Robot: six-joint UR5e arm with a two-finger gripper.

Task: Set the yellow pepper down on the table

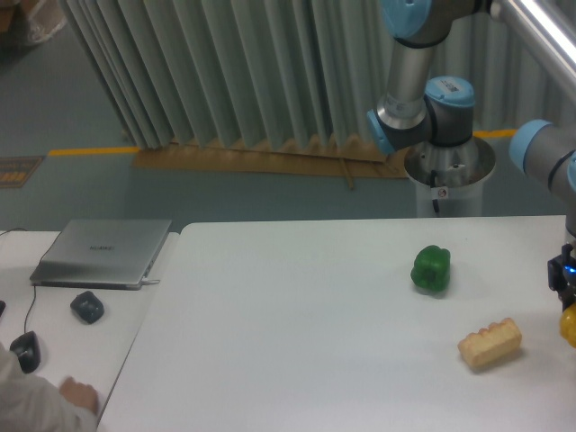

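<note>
Yellow pepper at the right edge of the view, under the gripper

Yellow pepper shows only as a small yellow-orange sliver at the far right border, cut off by the frame. It sits directly below the dark body of the gripper, whose blue light glows just above it. The fingers are mostly out of view, so I cannot tell whether they clamp the pepper or stand apart from it, nor whether the pepper touches the table or hangs just over it.

The robot arm rises from its silver base behind the far edge of the table, climbs out of the top of the picture and comes back down along the right side, where a blue joint shows above the gripper.

On the white table, a green pepper stands to the left of the gripper and a little farther back. A tan ridged block lies nearer the camera, between the green pepper and the yellow one, apart from both.

To the left is a narrower pale desk set against the table. A closed silver laptop lies on its far part, with two dark rounded objects nearer: one just in front of the laptop, another farther left. A person's hand and pale sleeve enter at the near left corner, over the desk.

Behind everything hangs a pleated grey curtain above a blue-grey floor with a yellow line.
</note>
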